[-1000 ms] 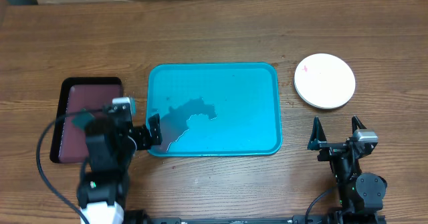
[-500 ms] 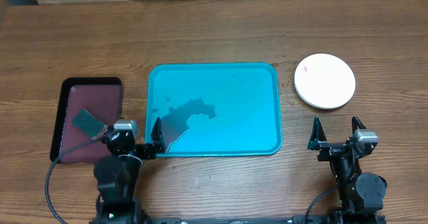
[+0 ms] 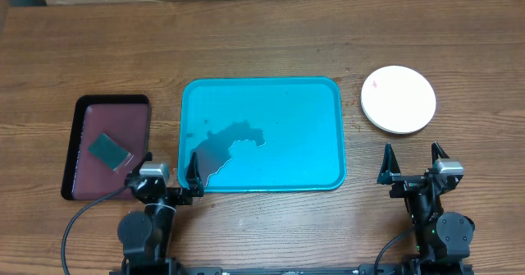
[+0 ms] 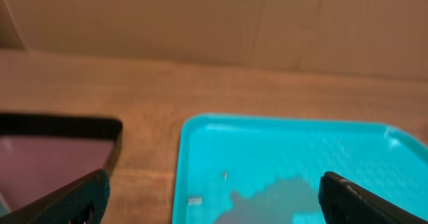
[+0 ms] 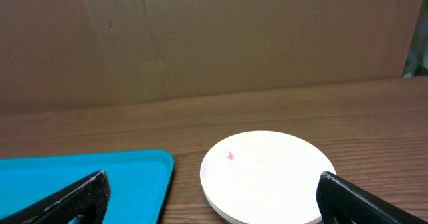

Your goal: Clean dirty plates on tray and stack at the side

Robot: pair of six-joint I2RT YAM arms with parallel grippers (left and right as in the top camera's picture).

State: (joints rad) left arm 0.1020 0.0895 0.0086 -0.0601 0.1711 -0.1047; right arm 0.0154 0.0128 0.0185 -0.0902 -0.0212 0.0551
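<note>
The teal tray (image 3: 271,94) lies mid-table with no plate on it, only a dark wet-looking patch (image 3: 234,148). A white plate (image 3: 398,99) with a small red mark sits on the wood to the tray's right. My left gripper (image 3: 166,176) is open at the tray's near left corner, empty. In the left wrist view its fingers (image 4: 73,197) straddle the tray's left rim (image 4: 179,170). My right gripper (image 3: 412,164) is open and empty, near the front edge below the plate. In the right wrist view, the plate (image 5: 267,174) lies just ahead of the gripper (image 5: 217,200).
A dark maroon, black-rimmed tray (image 3: 90,119) lies left of the teal tray, with a small green sponge (image 3: 109,150) resting on it. Brown cardboard (image 5: 214,37) backs the far table edge. The wood tabletop (image 3: 262,37) stretches behind the trays.
My left arm has drawn back from over the maroon tray toward the front edge, leaving the green sponge lying on it. The right arm and plate have not moved.
</note>
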